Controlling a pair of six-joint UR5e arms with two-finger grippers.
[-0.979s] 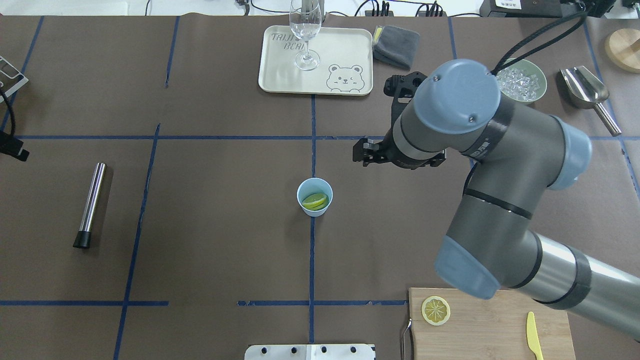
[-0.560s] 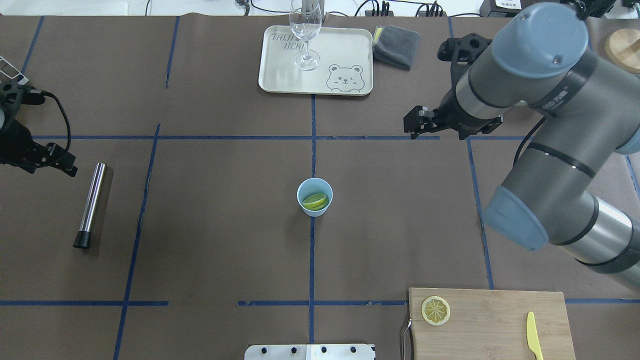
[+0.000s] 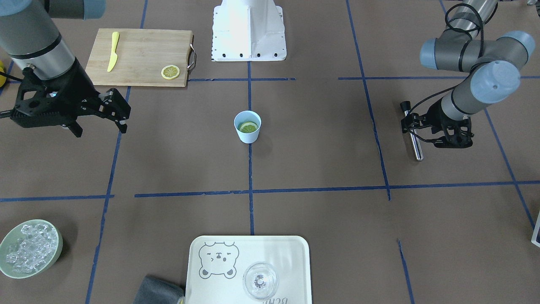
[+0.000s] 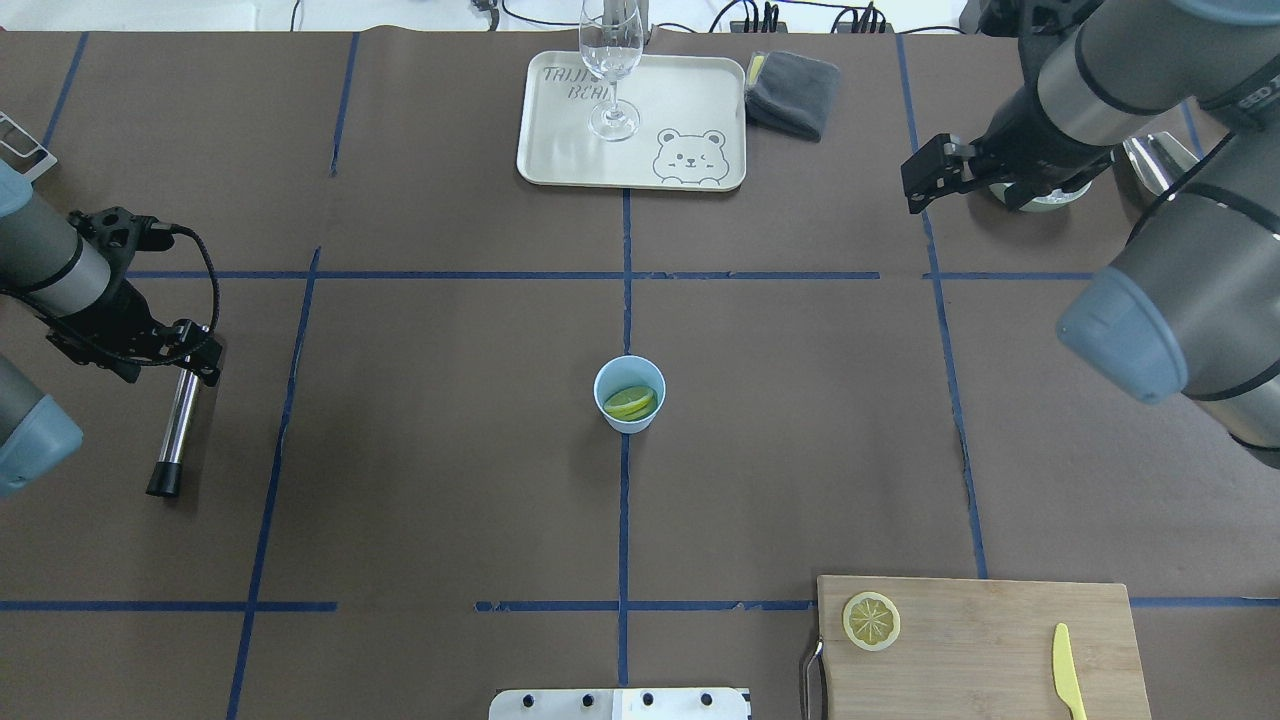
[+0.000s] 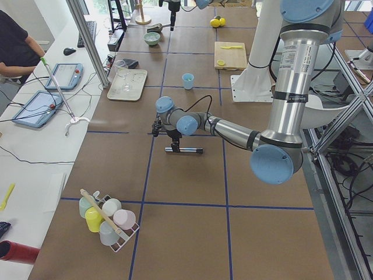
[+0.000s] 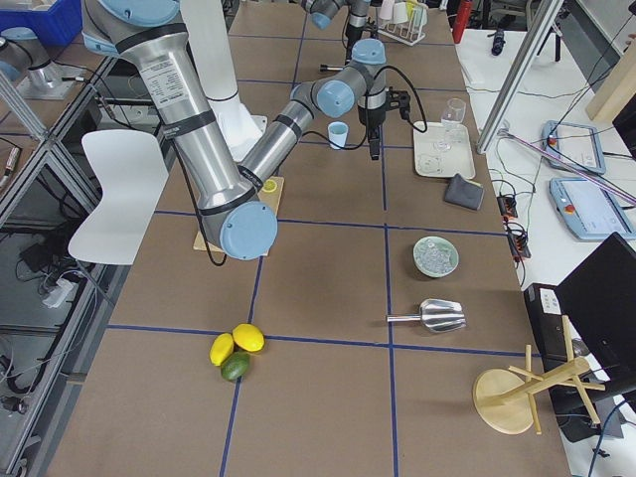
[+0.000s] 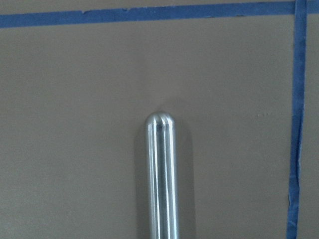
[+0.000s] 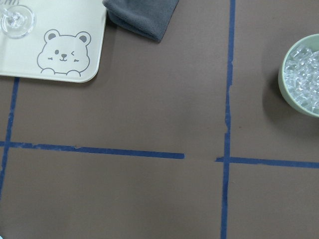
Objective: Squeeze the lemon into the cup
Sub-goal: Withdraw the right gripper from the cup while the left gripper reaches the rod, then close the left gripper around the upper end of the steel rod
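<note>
Reaching for the rod with lemon already in the cup.
Stands the cup upright at the centre of the desk, probably within either arm's reach. Poises the left end effector over the far end of the rod, likely to grasp it for pressing; it is wide open. Parks the right end effector, wide and empty, well apart.

The only readable lettering is on the cream tray at the far side of the desk: two grey lines, the upper like "TAIJI", the lower beginning "BEA", both cut off by the stemmed glass. Beside them is a drawn bear face. White lettering on the right arm is too small to read.
</note>
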